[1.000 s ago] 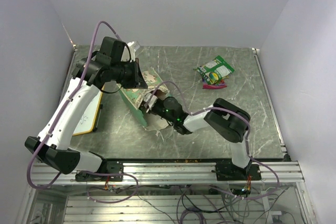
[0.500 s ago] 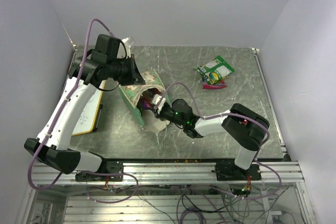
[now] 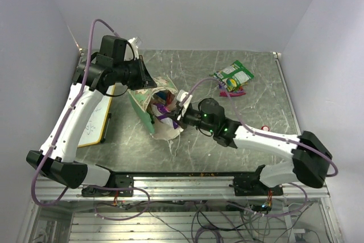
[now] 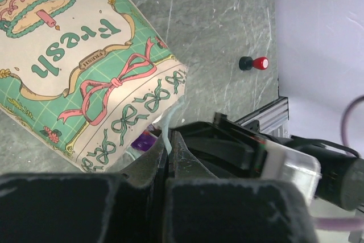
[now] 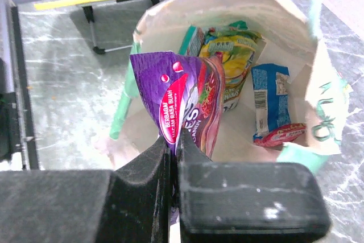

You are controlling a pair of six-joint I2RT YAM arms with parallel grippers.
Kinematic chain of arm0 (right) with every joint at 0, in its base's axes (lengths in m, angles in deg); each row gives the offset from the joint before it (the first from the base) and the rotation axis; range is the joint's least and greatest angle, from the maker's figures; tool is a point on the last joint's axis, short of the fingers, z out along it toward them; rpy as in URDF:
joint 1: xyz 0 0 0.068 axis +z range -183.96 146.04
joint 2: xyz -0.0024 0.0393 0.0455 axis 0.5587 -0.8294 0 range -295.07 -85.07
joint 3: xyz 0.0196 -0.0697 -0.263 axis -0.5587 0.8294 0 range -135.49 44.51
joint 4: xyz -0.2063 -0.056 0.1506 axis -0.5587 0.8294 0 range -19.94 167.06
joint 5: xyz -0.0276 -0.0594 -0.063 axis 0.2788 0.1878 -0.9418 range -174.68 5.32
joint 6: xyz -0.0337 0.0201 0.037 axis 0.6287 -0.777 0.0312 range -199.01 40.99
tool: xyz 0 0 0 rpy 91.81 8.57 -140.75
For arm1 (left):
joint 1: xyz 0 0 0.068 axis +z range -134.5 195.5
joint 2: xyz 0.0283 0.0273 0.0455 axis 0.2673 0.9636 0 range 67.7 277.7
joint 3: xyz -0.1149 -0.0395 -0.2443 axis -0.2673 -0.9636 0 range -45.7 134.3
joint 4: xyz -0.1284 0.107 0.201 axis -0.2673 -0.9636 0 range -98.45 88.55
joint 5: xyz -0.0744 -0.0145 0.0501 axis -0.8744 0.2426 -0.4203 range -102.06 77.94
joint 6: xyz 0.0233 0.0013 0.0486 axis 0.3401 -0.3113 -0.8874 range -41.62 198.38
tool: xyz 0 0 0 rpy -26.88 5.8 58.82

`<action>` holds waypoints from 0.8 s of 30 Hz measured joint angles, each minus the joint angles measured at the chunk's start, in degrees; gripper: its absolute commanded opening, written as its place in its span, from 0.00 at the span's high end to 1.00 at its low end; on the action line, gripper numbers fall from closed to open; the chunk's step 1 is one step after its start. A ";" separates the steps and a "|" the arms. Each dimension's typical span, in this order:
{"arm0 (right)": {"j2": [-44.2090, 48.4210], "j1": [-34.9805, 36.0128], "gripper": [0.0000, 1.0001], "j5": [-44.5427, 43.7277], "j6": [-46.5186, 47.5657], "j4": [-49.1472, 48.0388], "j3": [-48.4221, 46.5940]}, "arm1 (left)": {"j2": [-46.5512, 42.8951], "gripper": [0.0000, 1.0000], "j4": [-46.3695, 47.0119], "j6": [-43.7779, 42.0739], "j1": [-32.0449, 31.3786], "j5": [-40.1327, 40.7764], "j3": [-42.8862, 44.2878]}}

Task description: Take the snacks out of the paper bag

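Note:
The mint-green paper bag [image 3: 149, 119] lies on the table with its mouth toward my right arm; its cream printed front [image 4: 85, 66] fills the left wrist view. My left gripper [image 3: 146, 81] is shut on the bag's white string handle [image 4: 166, 135] and holds the mouth up. My right gripper [image 5: 173, 140] is shut on a pink-purple snack packet [image 5: 182, 98] at the bag's mouth [image 3: 162, 109]. Inside the bag lie a yellow-green packet [image 5: 236, 55] and a teal-red packet [image 5: 270, 103]. Two more snacks, green [image 3: 233, 74] and pink [image 3: 233, 91], lie on the table at the back right.
A wood-framed whiteboard [image 3: 95, 122] lies along the table's left edge under my left arm. A small red-topped button [image 3: 265, 127] sits just behind my right forearm. The metal rail [image 3: 199, 183] runs along the near edge.
My right arm has pulled back to the right, and the purple packet has come up to the bag's mouth. My left gripper has shifted only slightly with the handle.

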 measured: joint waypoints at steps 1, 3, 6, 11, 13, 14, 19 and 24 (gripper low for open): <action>1.25 0.00 1.00 0.26 -0.42 2.47 -0.83 | 0.00 0.93 0.22 0.24 0.04 0.02 -0.07; 4.61 0.00 1.00 0.61 -1.46 8.92 -2.97 | 0.00 0.93 0.70 1.11 0.09 0.11 -0.52; 9.62 0.00 1.00 0.72 -2.34 17.81 -6.27 | -0.02 0.93 1.49 2.21 0.09 0.24 -1.79; 15.21 0.00 1.00 0.70 -0.48 32.54 -15.02 | 0.17 0.93 1.79 3.43 0.11 0.92 -2.62; 17.09 0.00 1.00 0.15 1.73 38.71 -19.26 | 0.48 0.93 1.64 3.61 0.17 1.66 -2.16; 18.14 0.00 1.00 -0.48 2.69 40.87 -20.63 | 1.01 0.93 1.49 3.58 0.24 2.03 -1.42; 24.37 0.02 1.00 -7.96 9.60 48.48 -25.73 | 3.82 0.93 0.26 3.15 0.94 3.67 2.47; 21.14 -0.22 1.00 -21.90 17.05 48.26 -32.81 | 3.87 0.93 0.07 3.17 1.33 4.09 2.54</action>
